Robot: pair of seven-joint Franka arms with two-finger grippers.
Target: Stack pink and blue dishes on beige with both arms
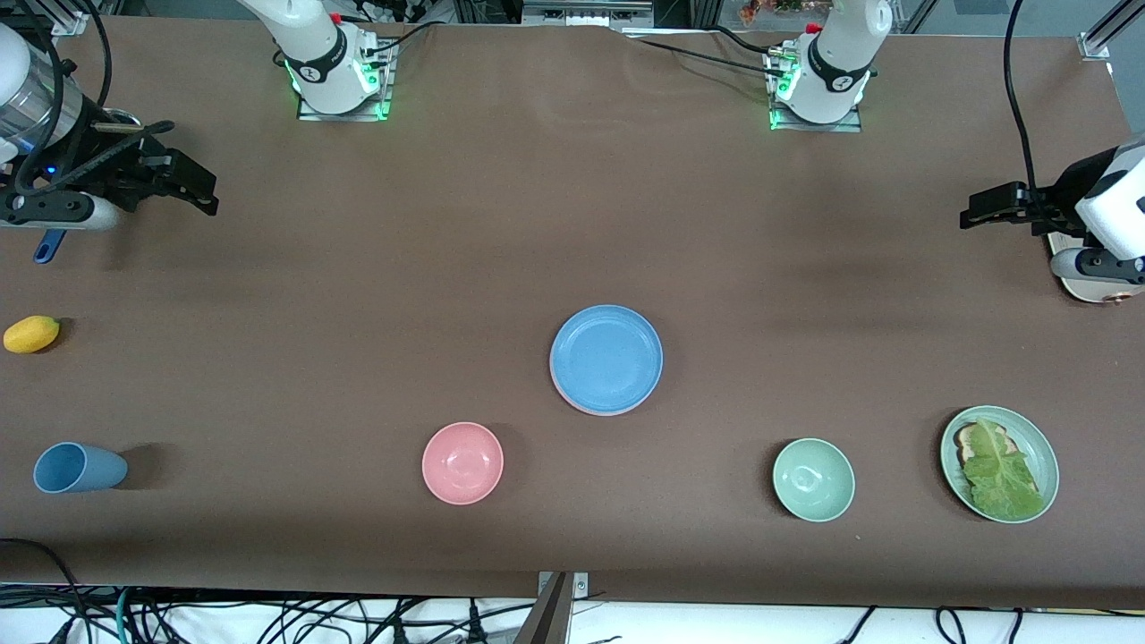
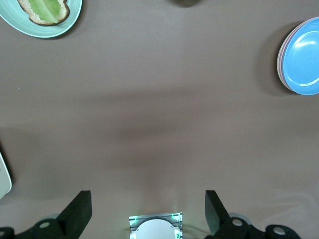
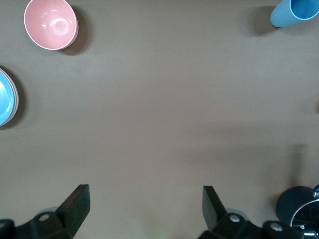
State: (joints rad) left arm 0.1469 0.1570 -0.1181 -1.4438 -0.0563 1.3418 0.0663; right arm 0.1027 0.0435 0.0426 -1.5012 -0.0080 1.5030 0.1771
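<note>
Left pincer point(image 2: 148, 214), right pincer point(image 3: 146, 211) open; one blue plate point(image 1: 606, 359) atop pink plate point(image 1: 572, 400).

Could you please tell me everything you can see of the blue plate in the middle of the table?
The blue plate is a flat, shallow, round, glossy sky-blue dish with a low raised rim. It lies level and empty, topmost on a stack: the rim of a pink plate shows just under it, with a paler edge below that. It sits farther from the front camera than the pink bowl. No gripper touches it.
</note>
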